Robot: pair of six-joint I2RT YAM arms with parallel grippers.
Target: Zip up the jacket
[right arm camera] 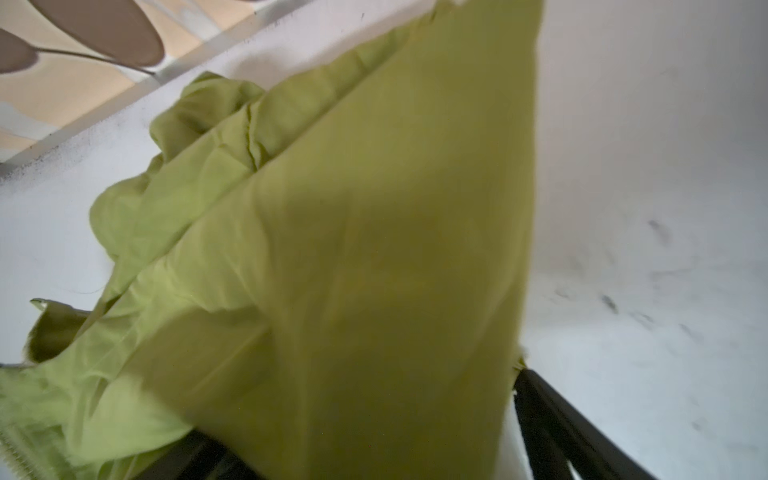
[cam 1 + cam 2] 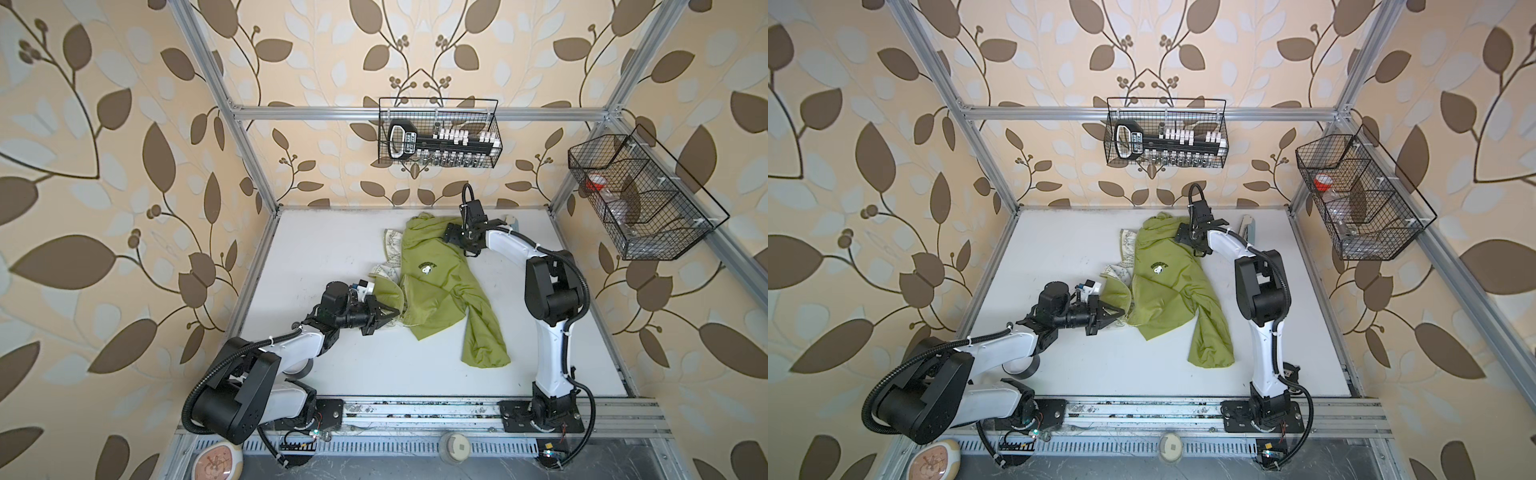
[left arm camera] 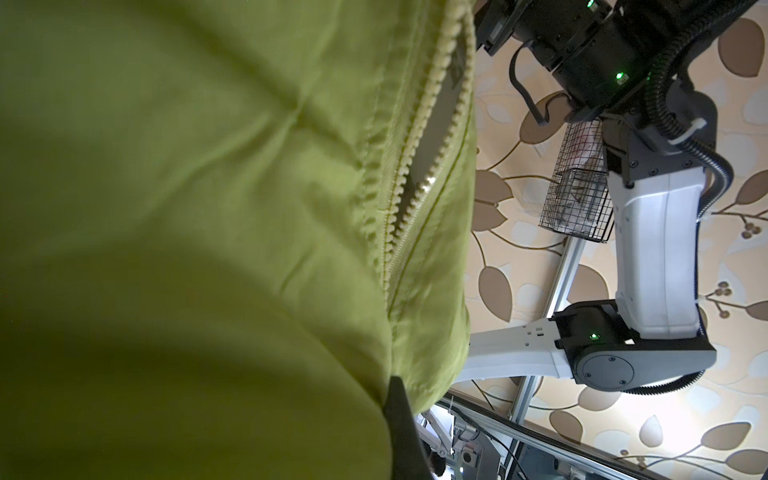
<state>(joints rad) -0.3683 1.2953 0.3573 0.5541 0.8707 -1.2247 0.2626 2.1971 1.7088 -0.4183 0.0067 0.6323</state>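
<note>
Jacket (image 2: 432,291): likely light, limp; grasp by zipper (image 3: 400,183) hem.
Left pincer (image 2: 392,312): clamped on jacket.
Right pincer (image 2: 451,236): jaws apart.

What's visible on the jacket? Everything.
The jacket is lime-green woven-looking fabric, crumpled on the white table, with one sleeve trailing toward the near edge. A dark chest logo faces up, and cream patterned lining peeks out. Its cream zipper gapes unzipped. The left gripper is shut on the front edge. The right gripper, open, has fabric draped across it at the far end.
</note>
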